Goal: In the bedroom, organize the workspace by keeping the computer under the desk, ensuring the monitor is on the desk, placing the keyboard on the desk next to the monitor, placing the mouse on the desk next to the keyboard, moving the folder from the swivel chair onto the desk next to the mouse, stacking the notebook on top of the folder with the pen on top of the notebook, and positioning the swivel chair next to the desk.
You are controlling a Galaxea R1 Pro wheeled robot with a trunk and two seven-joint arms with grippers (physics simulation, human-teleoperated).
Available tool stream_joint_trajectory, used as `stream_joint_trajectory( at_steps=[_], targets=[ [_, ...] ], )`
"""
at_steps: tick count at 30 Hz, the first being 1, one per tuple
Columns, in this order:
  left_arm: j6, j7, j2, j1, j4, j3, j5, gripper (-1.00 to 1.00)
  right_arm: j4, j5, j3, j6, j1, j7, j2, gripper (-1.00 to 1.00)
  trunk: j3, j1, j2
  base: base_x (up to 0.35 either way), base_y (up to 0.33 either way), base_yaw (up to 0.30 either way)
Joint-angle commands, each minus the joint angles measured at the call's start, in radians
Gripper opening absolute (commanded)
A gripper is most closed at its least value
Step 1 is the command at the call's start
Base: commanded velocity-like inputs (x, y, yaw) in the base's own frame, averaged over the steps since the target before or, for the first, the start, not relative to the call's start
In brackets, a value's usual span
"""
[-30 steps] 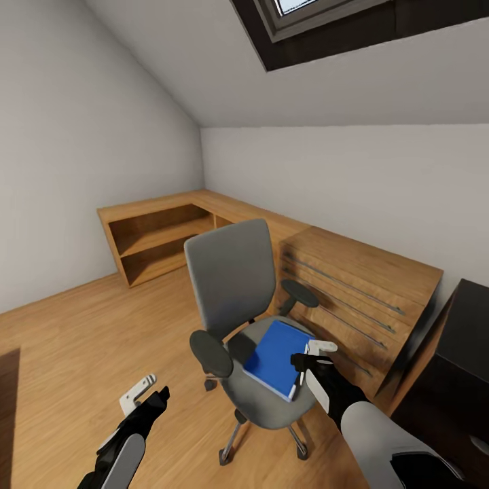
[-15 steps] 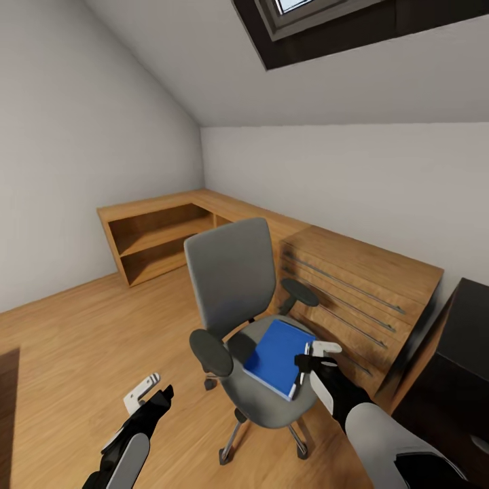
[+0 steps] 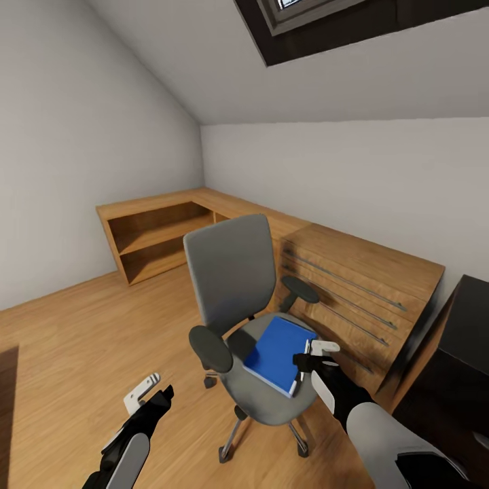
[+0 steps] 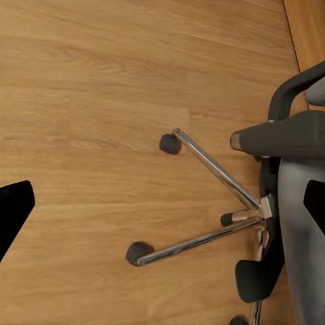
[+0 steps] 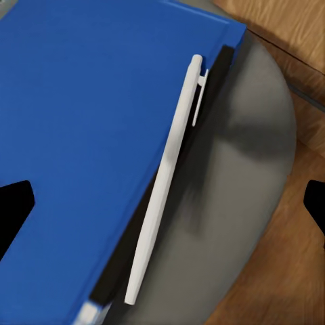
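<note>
**Right gripper poised over folder on chair**

Your right gripper (image 3: 314, 354) hangs jaws wide apart, holding nothing, just above the folder (image 3: 277, 356), near its edge. The pen (image 5: 164, 183) lies along that edge, partly over a black notebook (image 5: 128, 261) under the folder, on the swivel chair (image 3: 239, 309). Your left gripper (image 3: 145, 392) is spread wide over the floor (image 4: 101, 101).

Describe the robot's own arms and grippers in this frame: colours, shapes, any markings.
Both arms have rounded light grey forearm shells that narrow into black wrist sections. The left gripper and right gripper each carry flat white fingers on a black base. No cables, logos or markings are visible. In the wrist views the fingertips appear as black wedges at the frame edges.
</note>
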Motion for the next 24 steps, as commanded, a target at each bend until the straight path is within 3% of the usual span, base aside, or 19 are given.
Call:
stream_joint_trajectory(
  at_steps=[1,8,24],
  targets=[
    [0.003,0.006,0.0,-0.001,-0.002,-0.001,0.005,1.0,-0.002,-0.01,0.002,0.004,0.0,0.001,0.0,1.0,-0.001,0.0,0.0,0.0,0.0,0.0],
    [0.003,0.006,0.0,-0.001,-0.002,-0.001,0.005,1.0,-0.002,-0.011,0.001,0.004,0.0,0.004,-0.001,1.0,-0.001,0.0,0.0,0.0,0.0,0.0],
    [0.003,0.006,0.0,-0.001,0.0,-0.001,0.005,1.0,-0.004,-0.012,-0.001,0.004,0.001,0.005,-0.008,1.0,-0.045,0.054,-0.098,0.0,0.0,0.0]
  ],
)
